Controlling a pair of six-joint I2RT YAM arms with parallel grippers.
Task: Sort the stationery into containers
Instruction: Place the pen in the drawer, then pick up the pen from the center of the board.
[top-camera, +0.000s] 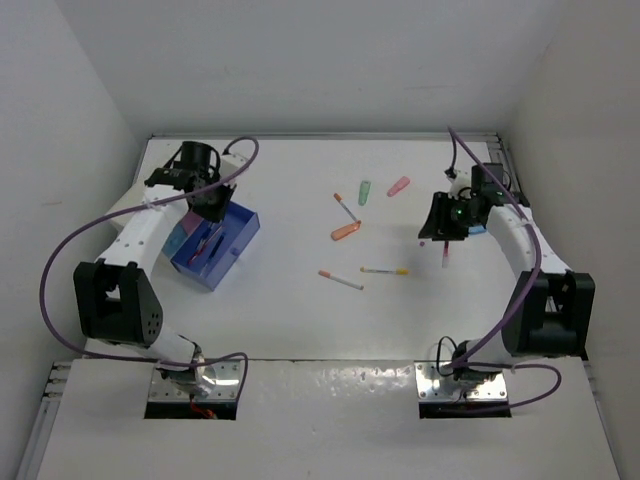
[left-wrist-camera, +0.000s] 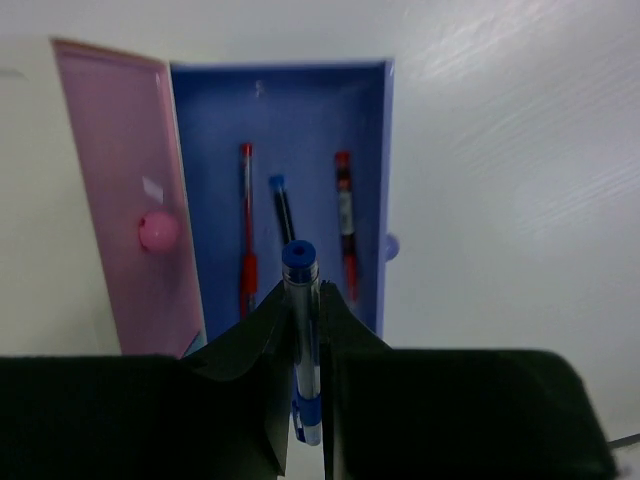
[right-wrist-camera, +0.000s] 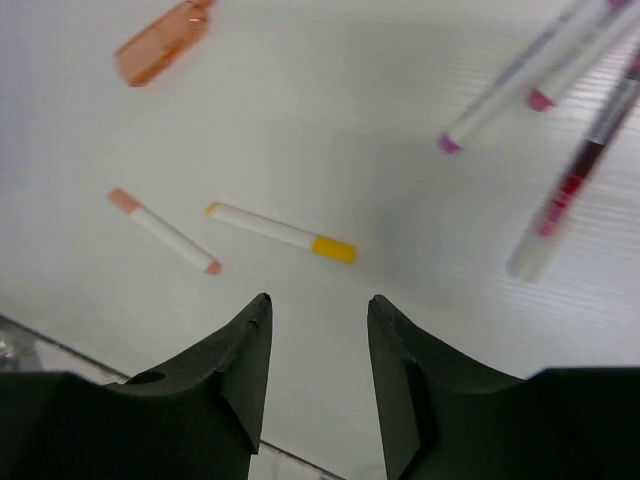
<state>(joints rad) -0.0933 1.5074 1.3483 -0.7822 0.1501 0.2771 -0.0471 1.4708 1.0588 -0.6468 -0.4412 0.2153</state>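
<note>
Now a blue box sits at left, its pink (left-wrist-camera: 110, 150) lid open; three pens (left-wrist-camera: 345, 225) lie in it, and the left jaws clench a clear blue-capped pen (left-wrist-camera: 300, 262) above it. Three stubby markers (top-camera: 346, 231), orange, green and pink, lie mid-tabletop (top-camera: 290, 310); the right jaws stand released

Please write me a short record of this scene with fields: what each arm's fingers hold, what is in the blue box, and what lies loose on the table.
left fingers: shut on blue-capped pen, over the blue box
right fingers: open, empty, above the table
blue box contents: red pen, blue-tipped pen, second red pen
pink lid: open beside the blue box
loose on table: orange piece, green piece, pink piece, yellow-ended pen, other thin pens
</note>
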